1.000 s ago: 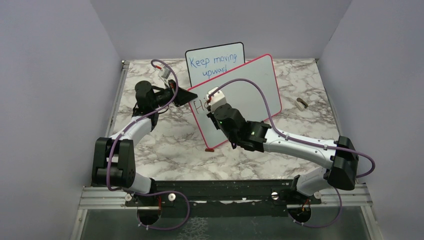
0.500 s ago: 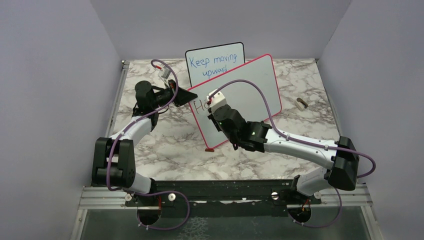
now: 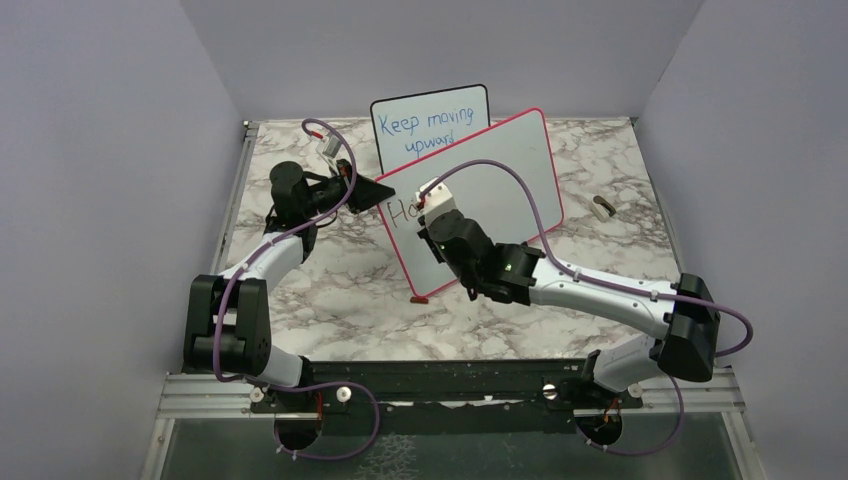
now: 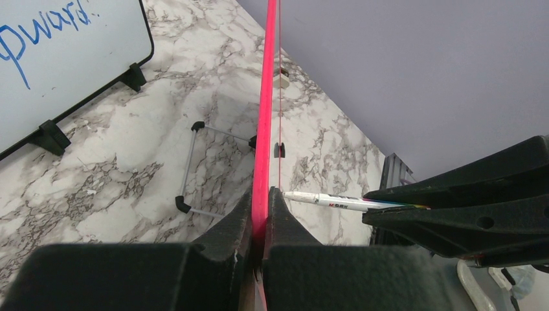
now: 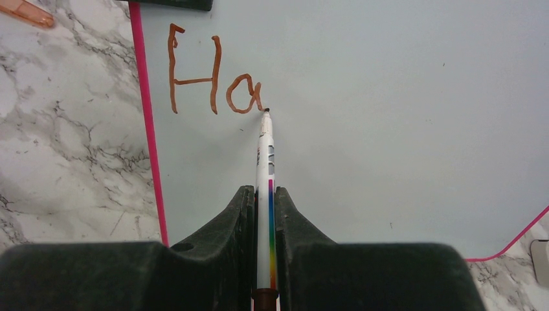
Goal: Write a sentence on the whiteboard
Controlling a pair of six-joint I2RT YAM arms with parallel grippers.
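Observation:
The pink-framed whiteboard (image 3: 500, 180) stands tilted on the marble table. My left gripper (image 3: 385, 192) is shut on its left edge; the left wrist view shows the pink frame (image 4: 266, 116) pinched between the jaws of this gripper (image 4: 261, 197). My right gripper (image 5: 264, 194) is shut on a white marker (image 5: 265, 168) with a rainbow stripe. The marker tip touches the board right of the brownish-red letters "Ha" (image 5: 213, 78). The letters also show in the top view (image 3: 403, 211), and the marker shows in the left wrist view (image 4: 330, 201).
A smaller black-framed board (image 3: 430, 125) with blue "Keep moving upward" stands behind the whiteboard. A small eraser-like object (image 3: 603, 207) lies at the right of the table. A marker cap (image 5: 26, 11) lies on the marble left of the board. A wire stand (image 4: 207, 165) sits behind the board.
The letter "a" has been written after "H". My right gripper with the marker has moved slightly to the right along the board. The left arm has not moved.

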